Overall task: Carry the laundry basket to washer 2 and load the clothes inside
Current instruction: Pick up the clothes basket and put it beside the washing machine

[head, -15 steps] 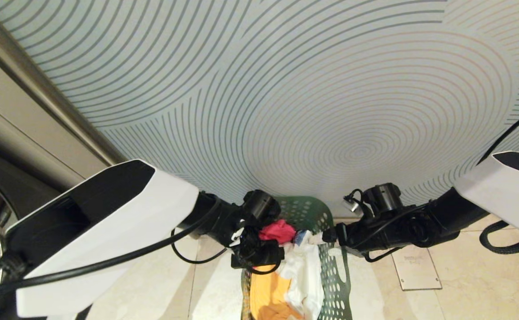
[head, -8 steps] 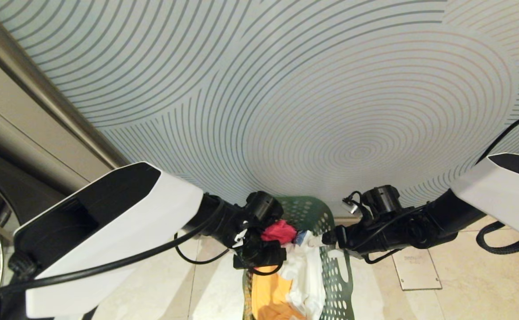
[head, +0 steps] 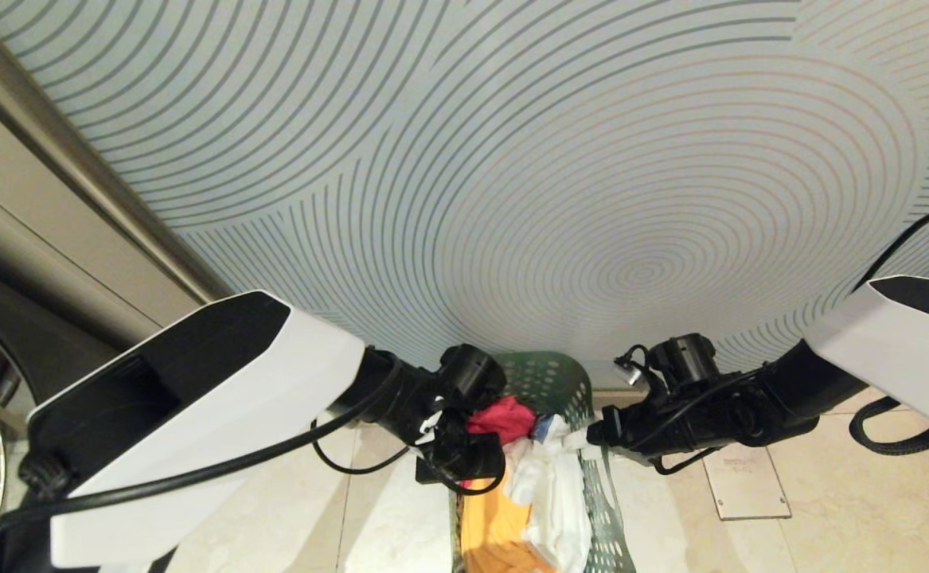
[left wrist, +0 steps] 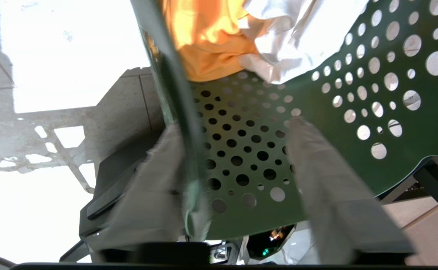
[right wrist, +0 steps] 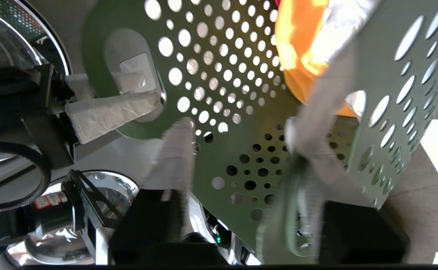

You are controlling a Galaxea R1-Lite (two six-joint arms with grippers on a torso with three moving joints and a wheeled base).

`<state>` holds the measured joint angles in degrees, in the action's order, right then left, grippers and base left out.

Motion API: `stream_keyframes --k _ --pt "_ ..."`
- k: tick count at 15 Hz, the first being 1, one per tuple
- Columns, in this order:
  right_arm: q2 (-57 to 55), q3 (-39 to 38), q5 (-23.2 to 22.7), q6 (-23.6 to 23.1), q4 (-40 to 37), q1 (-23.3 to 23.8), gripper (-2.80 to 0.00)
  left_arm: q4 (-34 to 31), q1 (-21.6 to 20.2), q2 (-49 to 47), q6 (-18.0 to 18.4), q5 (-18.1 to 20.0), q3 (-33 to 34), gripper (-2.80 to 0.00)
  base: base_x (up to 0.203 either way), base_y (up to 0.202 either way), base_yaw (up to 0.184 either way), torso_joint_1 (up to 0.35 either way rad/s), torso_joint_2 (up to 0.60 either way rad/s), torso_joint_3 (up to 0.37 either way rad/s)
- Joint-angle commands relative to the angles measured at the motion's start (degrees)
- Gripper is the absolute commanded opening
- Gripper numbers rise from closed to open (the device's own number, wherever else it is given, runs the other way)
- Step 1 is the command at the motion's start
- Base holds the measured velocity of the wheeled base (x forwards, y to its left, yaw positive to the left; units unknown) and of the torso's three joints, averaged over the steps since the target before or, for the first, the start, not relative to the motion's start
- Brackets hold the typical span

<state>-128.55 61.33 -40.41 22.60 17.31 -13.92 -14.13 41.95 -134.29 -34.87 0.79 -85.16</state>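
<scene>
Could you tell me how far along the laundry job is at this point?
Early. The left gripper and right gripper each straddle a wall of the laundry basket, with the clothes inside. The carry to the washer and the loading remain.

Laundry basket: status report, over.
Left claw and right claw astride opposite walls of the laundry basket, jaws apart. Clothes inside. Nothing seen blocking the grip.
</scene>
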Motion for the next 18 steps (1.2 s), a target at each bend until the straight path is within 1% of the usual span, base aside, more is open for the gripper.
stream_keyframes --k 1,3,6,9,11,12,14,18 --pt "0.0 0.1 -0.4 0.2 0.2 -0.1 -2.8 -0.1 0.0 0.2 -0.2 0.0 0.0 -2.8 0.0 0.0 0.0 0.0 0.0 0.0" --pt "0.0 0.2 -0.4 0.2 0.2 -0.1 -2.8 -0.2 0.0 0.3 -0.1 0.1 0.0 -2.8 0.0 0.0 0.0 0.0 0.0 0.0" --pt "0.3 0.0 -0.5 0.3 0.2 -0.1 -2.8 -2.3 0.0 1.1 -0.2 0.4 -0.1 -2.8 0.0 0.0 0.0 0.0 0.0 0.0" --pt "2.5 -0.1 -0.6 0.7 -0.1 -0.1 -2.8 -3.3 0.0 2.8 -0.2 0.8 -0.1 -2.8 0.0 0.0 0.0 0.0 0.0 0.0" --pt "5.5 -1.4 -0.6 0.8 -0.3 -0.1 -2.8 -5.2 0.1 5.9 -0.5 3.1 0.0 -2.8 0.0 0.0 0.0 0.0 0.0 0.0" --pt "7.5 -2.6 -0.5 0.9 -0.4 -0.1 -2.8 -7.0 0.4 8.0 -1.7 4.8 0.0 -2.8 0.0 0.0 0.0 0.0 0.0 0.0" --pt "12.2 -5.7 -0.4 0.9 -0.7 -0.1 -2.8 -9.4 1.1 12.0 -5.4 8.0 0.1 -2.8 0.0 0.0 0.0 0.0 0.0 0.0" --pt "23.3 -10.1 -0.3 0.6 -7.2 -1.2 -2.8 -11.0 3.1 17.9 -10.3 10.5 2.7 -2.8 0.0 0.0 0.0 0.0 0.0 0.0"
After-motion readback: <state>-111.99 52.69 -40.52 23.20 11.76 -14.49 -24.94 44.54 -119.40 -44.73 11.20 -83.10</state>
